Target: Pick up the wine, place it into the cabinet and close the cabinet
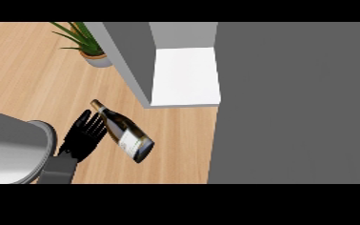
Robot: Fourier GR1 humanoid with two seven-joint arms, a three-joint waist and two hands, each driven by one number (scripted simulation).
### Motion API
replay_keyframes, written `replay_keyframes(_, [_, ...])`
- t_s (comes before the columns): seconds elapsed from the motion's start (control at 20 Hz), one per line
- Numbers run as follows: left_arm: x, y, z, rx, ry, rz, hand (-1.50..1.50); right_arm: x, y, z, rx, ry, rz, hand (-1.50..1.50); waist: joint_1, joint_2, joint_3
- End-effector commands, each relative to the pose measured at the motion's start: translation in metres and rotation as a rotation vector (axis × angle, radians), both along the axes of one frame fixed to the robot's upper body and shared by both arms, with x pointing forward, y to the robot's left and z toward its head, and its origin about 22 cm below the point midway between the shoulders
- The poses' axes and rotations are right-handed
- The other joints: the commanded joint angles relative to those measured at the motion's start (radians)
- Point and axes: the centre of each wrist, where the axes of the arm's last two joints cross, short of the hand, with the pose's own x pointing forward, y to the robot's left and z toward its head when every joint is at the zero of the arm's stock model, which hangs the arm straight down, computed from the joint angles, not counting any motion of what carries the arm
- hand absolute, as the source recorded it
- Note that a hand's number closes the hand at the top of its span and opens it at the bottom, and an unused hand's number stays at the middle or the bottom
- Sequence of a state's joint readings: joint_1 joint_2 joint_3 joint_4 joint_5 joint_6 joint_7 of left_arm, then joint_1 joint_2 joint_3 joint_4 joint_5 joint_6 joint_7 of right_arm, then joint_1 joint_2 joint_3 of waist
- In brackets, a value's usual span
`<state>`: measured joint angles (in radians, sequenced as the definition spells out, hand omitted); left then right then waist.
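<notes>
Left hand (pixel 82 136): fingers straight and spread, just beside the wine bottle (pixel 124 131), holding nothing. Bottle: lying on the counter (pixel 42 81), neck away from the robot. Step: pickup, not yet done; next needs fingers curled round the body. Cabinet (pixel 184 76): open, white shelf showing; door (pixel 288 100) cut off. Plant (pixel 88 45): far corner. Right hand: unseen.

wood counter (pixel 42 86): wine bottle (pixel 125 132) lying, potted plant (pixel 88 45), cabinet (pixel 183 76).

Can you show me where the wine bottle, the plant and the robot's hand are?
wine bottle (pixel 130 140): head view, on its label.
plant (pixel 83 37): head view, on its leaves.
left hand (pixel 83 136): head view, on its palm.
</notes>
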<state>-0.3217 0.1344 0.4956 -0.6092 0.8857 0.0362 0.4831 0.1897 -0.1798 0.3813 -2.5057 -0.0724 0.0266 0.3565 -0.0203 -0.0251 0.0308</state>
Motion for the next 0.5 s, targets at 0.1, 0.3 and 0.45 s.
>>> replay_keyframes(0.1, [-0.020, -0.060, -0.032, -0.177, 0.170, -0.045, -1.50, -0.031, -0.005, 0.025, 0.065, -0.048, 0.026, -1.50, -0.009, 0.012, -0.031])
replay_keyframes(0.3, [-0.011, -0.064, -0.028, -0.174, 0.185, 0.006, -1.50, -0.027, -0.003, 0.022, 0.060, -0.034, 0.043, -1.50, -0.017, 0.017, -0.032])
replay_keyframes(0.45, [-0.020, -0.063, -0.033, -0.206, 0.212, 0.051, -1.50, -0.021, -0.005, 0.019, 0.046, -0.038, 0.028, -1.50, -0.015, 0.019, -0.032])
